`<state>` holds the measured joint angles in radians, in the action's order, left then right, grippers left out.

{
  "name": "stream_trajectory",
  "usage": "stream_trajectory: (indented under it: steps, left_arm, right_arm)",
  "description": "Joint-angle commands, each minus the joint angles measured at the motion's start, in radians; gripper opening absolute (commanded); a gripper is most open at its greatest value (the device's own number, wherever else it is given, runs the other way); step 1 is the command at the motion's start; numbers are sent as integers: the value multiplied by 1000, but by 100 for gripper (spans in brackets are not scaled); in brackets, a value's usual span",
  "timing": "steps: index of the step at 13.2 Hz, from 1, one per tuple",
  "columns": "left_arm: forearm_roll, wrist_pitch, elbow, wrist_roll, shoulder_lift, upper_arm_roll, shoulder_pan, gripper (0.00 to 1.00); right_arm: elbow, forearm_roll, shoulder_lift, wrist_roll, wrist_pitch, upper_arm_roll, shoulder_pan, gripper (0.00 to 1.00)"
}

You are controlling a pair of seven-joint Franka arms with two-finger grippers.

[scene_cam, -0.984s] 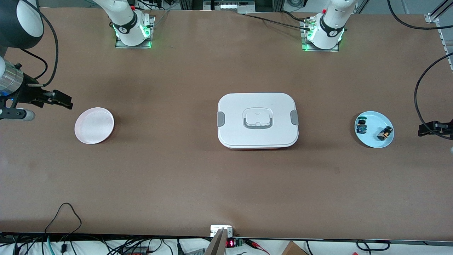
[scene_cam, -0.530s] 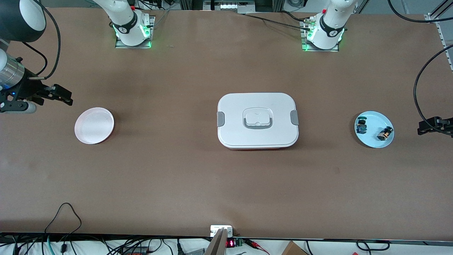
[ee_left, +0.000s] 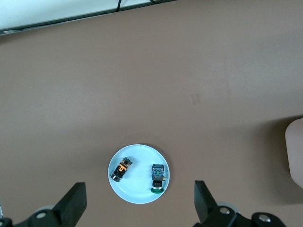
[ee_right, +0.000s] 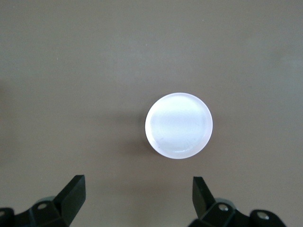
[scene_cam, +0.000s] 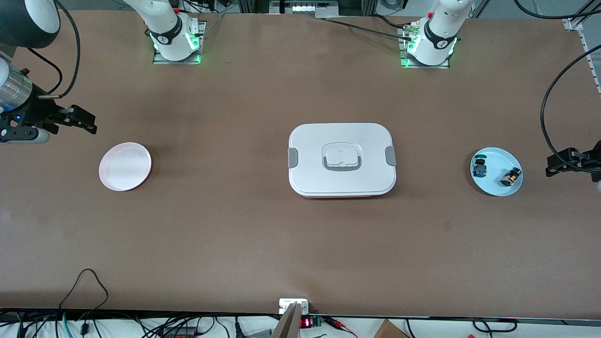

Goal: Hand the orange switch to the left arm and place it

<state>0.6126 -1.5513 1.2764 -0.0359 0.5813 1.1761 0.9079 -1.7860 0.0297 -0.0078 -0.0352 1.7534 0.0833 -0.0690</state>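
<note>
**Q.** Claw positions at this stage — what do they indicate about the step in hand?

**A.** Both claws are spread wide and grasp nothing. The left claw (scene_cam: 554, 164) hangs over the worktop (scene_cam: 300, 244) at the left arm's end, just beside the pale blue plate (scene_cam: 493, 185); the right claw (scene_cam: 87, 124) hangs over the right arm's end, near the pink plate (scene_cam: 125, 166). Judged from this, the task is at its outset: the approach to the pick-up, with nothing yet lifted.

**Q.** And the objects, taken in order of size?

**A.** The box (scene_cam: 342, 159) sits closed at mid-worktop, between the two plates. On the blue plate lie two switches, apart from each other: the orange switch (scene_cam: 511, 177), on its side toward the left arm's end, and a blue-and-green switch (scene_cam: 479, 167) toward the box.

**Q.** What does the next move call for?

**A.** Probably centring the left claw over the orange switch (ee_left: 121, 169) and descending without nudging its neighbour (ee_left: 157, 173) — then a hand-over routed clear of the box.

**Q.** What is hard to make out?

**A.** Only a corner of the box (ee_left: 296, 151) enters the left wrist view; the left arm is cut off at the front view's edge, and the switches' fine parts are too small to read.
</note>
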Motion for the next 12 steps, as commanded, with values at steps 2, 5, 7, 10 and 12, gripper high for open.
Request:
stream_trajectory:
  steps: [2,5,7,10,12]
  left_arm:
    - [-13,16,1,-10,-81,-13,-30,100]
    - [-90,23,27,-74,-225,-247,-260,100]
    - [-318,11,50,-65,-309,-552,-444,100]
    - [-575,-33,138,-42,-382,-925,-648,100]
    - [-681,-102,252,22,-451,-1068,-727,100]
  right_arm:
    - [14,9,-8,-8,-26,-4,3,100]
    - [45,-11,-1,1,-37,1,9,100]
    - [57,-10,-3,-14,-41,3,11,100]
    - [62,-8,-3,-17,-51,1,8,100]
    - [69,-10,-3,-19,-63,3,8,100]
